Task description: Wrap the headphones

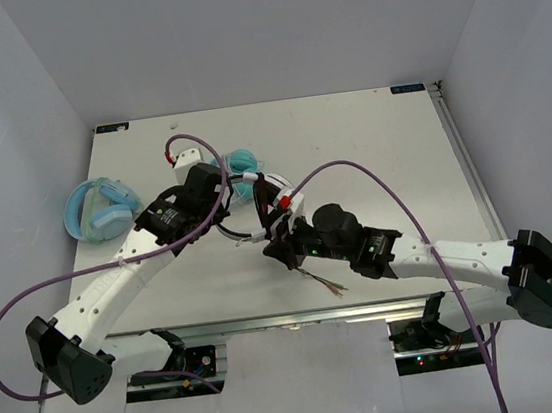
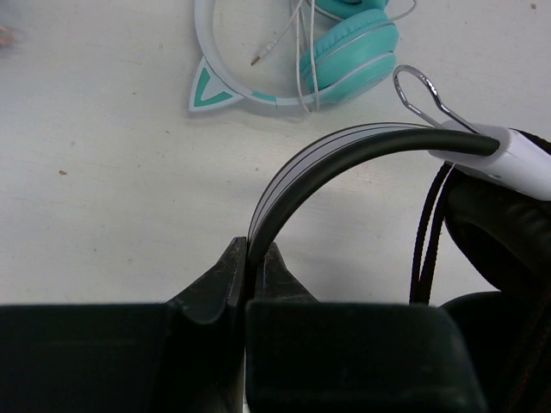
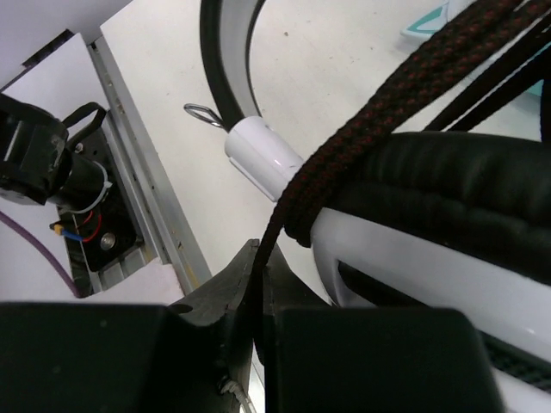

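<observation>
While my left gripper (image 2: 249, 262) pinches the thin black headband (image 2: 344, 148) of the headphones (image 1: 254, 209), my right gripper (image 3: 258, 262) is closed on the braided cable (image 3: 370, 112). The cable climbs out from between my fingers and lies across the white earcup (image 3: 413, 258). The headphones are about mid-table, caught between my two wrists, just this side of the teal cat-ear set (image 2: 349, 47). They are held up off the table (image 2: 112, 172).

I judge I am midway through the winding. Strands already cross the earcup, two more hang beside the slider in the left wrist view, and what looks like a loose tail (image 1: 326, 284) lies under my right arm.

The next move, as I see it, calls for my left fingers to hold the band steady. My right should carry the cable round the cups under light tension, then regrip farther along it.
</observation>
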`<state>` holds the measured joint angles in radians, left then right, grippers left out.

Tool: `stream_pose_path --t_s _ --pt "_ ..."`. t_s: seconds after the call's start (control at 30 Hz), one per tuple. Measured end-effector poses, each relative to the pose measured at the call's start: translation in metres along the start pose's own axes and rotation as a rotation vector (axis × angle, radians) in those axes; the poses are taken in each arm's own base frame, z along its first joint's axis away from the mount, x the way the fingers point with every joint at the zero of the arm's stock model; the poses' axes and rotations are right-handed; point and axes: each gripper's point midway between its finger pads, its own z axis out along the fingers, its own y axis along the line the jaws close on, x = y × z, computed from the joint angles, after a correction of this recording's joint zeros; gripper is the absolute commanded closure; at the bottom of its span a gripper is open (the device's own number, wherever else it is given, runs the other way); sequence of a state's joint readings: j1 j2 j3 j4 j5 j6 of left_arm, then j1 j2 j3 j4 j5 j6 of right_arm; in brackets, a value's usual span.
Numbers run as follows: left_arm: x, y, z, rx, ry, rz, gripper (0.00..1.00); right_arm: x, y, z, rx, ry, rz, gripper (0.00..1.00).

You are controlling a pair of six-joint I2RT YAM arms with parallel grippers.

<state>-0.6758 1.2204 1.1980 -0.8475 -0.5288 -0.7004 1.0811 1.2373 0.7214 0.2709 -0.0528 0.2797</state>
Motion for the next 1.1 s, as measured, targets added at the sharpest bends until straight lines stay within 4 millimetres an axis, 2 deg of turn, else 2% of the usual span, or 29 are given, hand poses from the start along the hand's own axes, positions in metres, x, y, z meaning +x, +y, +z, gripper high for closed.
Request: stream_pose_path --t_s 0.17,0.33,0.43,0.67,0.9,1.1 --pt "0.000 0.000 -0.008 0.027 0.001 -0.036 1.00 0.000 -0.002 0.002 0.074 -0.043 -0.030 0.88" --pt "-0.006 0.000 -0.012 0.039 -0.027 -0.098 1.00 0.023 -0.017 0.000 0.151 -0.021 -0.050 0.82" --pt "-0.007 0.003 -0.013 0.035 -0.036 -0.122 1.00 0.030 -0.024 0.002 0.189 -0.015 -0.057 0.79" --pt "-0.003 0.005 -0.012 0.030 -0.031 -0.133 1.00 0.033 -0.030 0.009 0.216 -0.039 -0.079 0.76" --pt "0.001 0.008 -0.011 0.024 -0.025 -0.131 1.00 0.039 -0.034 0.014 0.217 -0.058 -0.083 0.66" --pt "-0.005 0.013 -0.015 0.018 -0.050 -0.154 1.00 0.045 -0.036 0.014 0.223 -0.052 -0.092 0.64"
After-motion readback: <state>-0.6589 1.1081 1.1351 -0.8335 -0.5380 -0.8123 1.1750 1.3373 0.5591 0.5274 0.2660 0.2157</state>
